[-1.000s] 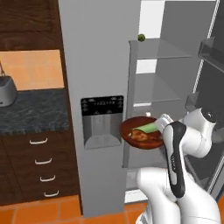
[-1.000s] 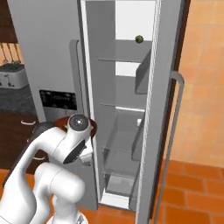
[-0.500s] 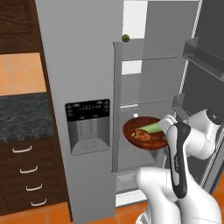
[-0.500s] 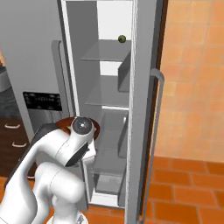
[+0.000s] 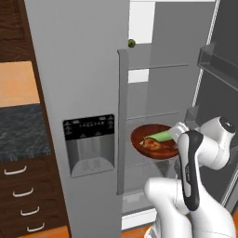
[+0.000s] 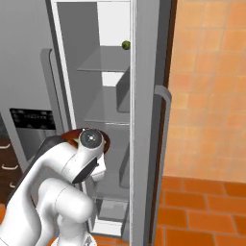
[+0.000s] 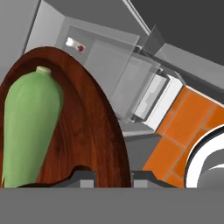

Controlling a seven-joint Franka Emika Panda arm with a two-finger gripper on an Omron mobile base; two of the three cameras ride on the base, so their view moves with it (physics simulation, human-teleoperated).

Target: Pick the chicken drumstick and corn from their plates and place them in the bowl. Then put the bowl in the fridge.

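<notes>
Corn [image 5: 160, 136] and the chicken drumstick [image 5: 152, 144] are being carried inside the bowl [image 5: 143, 144], which is being held in front of the open fridge [image 5: 88, 83], level with its middle shelves, in the left base view. In the right base view, the bowl's [image 6: 72, 136] rim is being glimpsed behind the arm, before the fridge [image 6: 144, 96] interior. In the hand view, the gripper [image 7: 113, 176] is being kept clamped tight on the bowl's [image 7: 96, 131] rim, the corn [image 7: 30, 127] lying within.

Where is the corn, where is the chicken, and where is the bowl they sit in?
corn [image 7: 30, 127]: hand view, middle of the green husk.
chicken drumstick [image 5: 152, 144]: left base view, brown meaty end beside the corn.
bowl [image 7: 94, 131]: hand view, bare dark wooden inside wall.
</notes>
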